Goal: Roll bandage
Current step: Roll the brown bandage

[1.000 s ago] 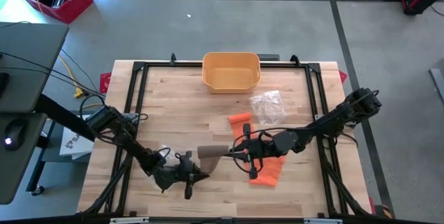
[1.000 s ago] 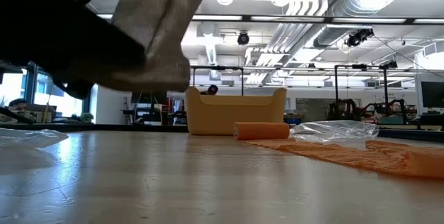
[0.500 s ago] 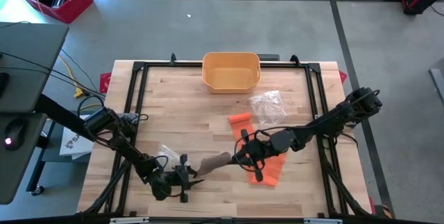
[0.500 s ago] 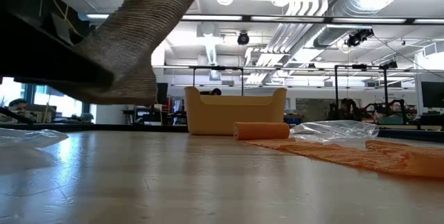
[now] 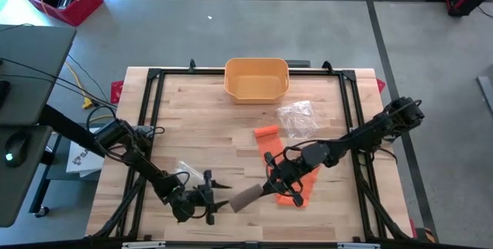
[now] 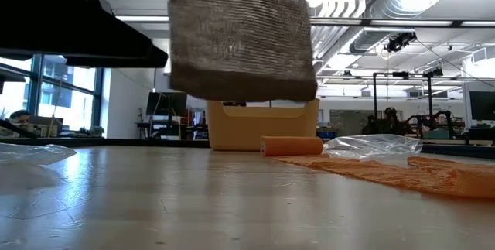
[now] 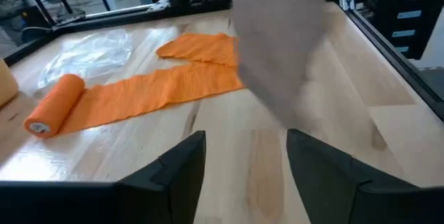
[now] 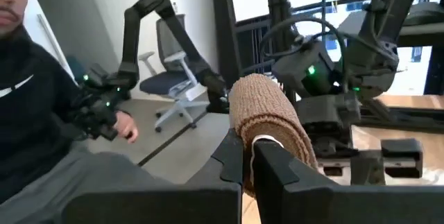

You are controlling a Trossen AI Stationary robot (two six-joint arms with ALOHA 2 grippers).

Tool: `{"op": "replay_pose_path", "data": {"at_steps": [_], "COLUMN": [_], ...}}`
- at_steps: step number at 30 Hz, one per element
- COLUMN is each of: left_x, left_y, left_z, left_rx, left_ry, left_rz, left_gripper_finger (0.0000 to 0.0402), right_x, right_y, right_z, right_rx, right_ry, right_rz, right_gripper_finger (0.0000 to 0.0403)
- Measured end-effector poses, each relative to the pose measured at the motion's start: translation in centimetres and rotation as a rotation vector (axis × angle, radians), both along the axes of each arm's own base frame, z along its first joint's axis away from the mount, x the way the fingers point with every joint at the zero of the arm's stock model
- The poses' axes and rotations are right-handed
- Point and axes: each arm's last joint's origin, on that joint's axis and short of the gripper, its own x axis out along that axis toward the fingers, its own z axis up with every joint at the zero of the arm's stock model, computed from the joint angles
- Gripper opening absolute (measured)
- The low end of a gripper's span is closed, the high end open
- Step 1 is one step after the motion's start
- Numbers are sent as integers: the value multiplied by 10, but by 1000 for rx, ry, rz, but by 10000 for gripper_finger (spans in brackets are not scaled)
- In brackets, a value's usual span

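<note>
A pale wooden table (image 5: 208,118) framed by black rails sits on a grey floor. From above, the left gripper (image 5: 214,196) lies near the front edge with its fingers spread and nothing between them; the brown bandage roll (image 5: 248,196) hangs just beside it, pinched at one end by the right gripper (image 5: 274,186), whose fingers are closed on it. An orange bandage (image 5: 286,173), partly unrolled, lies under the right arm, with a clear plastic wrapper (image 5: 296,117) and a yellow bin (image 5: 256,79) toward the back edge; the table's middle is bare wood.

At table height, the brown roll (image 6: 240,37) hangs clear above the board.

The left wrist view shows its fingers (image 7: 173,172) apart, with the roll (image 7: 277,50) ahead.

The right wrist view shows its fingers (image 8: 239,161) clamping the roll (image 8: 267,123), with a seated person (image 8: 41,120) beyond.
</note>
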Motion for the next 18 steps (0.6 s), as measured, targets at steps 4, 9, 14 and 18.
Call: {"op": "replay_pose_path", "data": {"at_steps": [4, 9, 14, 18], "left_x": [-5, -10, -6, -3], "left_y": [-11, -39, -56, -63], "left_z": [14, 51, 80, 96], "left_rx": [22, 219, 326, 383], "left_ry": [-41, -119, -152, -160], "left_rz": [-22, -8, 45, 83], "left_gripper_finger": [199, 188, 184, 184], "right_x": [1, 6, 9, 9], "right_y": [-6, -19, -27, -27], "right_z": [-1, 0, 2, 2], "right_rx": [21, 46, 64, 58], "right_ry": [2, 4, -15, -21], "right_rz": [-18, -58, -47, -39], "right_gripper_finger": [0, 0, 0, 0]}}
